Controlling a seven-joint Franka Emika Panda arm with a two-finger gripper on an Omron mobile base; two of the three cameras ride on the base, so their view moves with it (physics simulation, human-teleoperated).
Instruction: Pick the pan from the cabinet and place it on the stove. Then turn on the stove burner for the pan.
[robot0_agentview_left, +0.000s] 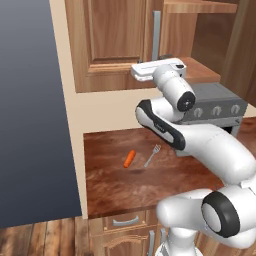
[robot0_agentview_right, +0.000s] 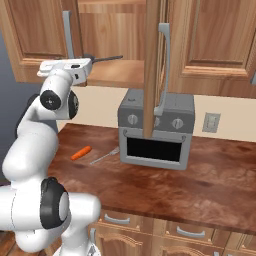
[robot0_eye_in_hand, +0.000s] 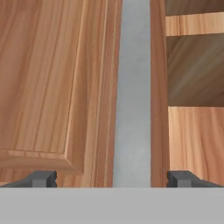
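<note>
Pan (robot0_agentview_right: 91, 59) is the prize, and little of it shows: a thin dark handle pokes out along the lower cabinet shelf in the upper left of the right base view, just past the robot's hand.

Starting at the claw (robot0_eye_in_hand: 112, 178): its two dark fingertips (robot0_eye_in_hand: 43, 178) stand wide apart at the bottom of the hand view, holding nothing. Between them, running up the middle of that view, is the grey bar handle (robot0_eye_in_hand: 133, 96) of the left cabinet door (robot0_eye_in_hand: 48, 78), which looks shut or nearly so. To the right of the bar lies the open cabinet (robot0_eye_in_hand: 192, 70) with its wooden shelves.

Outward from there, the right-hand door (robot0_agentview_right: 152, 65) swings edge-on toward the camera in the centre of the right base view, above the silver oven (robot0_agentview_right: 156, 131). A carrot (robot0_agentview_left: 129, 158) and a fork (robot0_agentview_left: 152, 155) lie on the wooden counter (robot0_agentview_left: 115, 185) in the middle of the left base view.

Risks, as I judge them:
- The claw is lined up on the bar, not the pan; closing now would grab the door handle.
- Pushing forward could knock a fingertip against the door panel or bar.
- If the left door stays closed, it may crowd the reach toward the pan's handle.
- Swinging right risks clipping the open door's edge.
</note>
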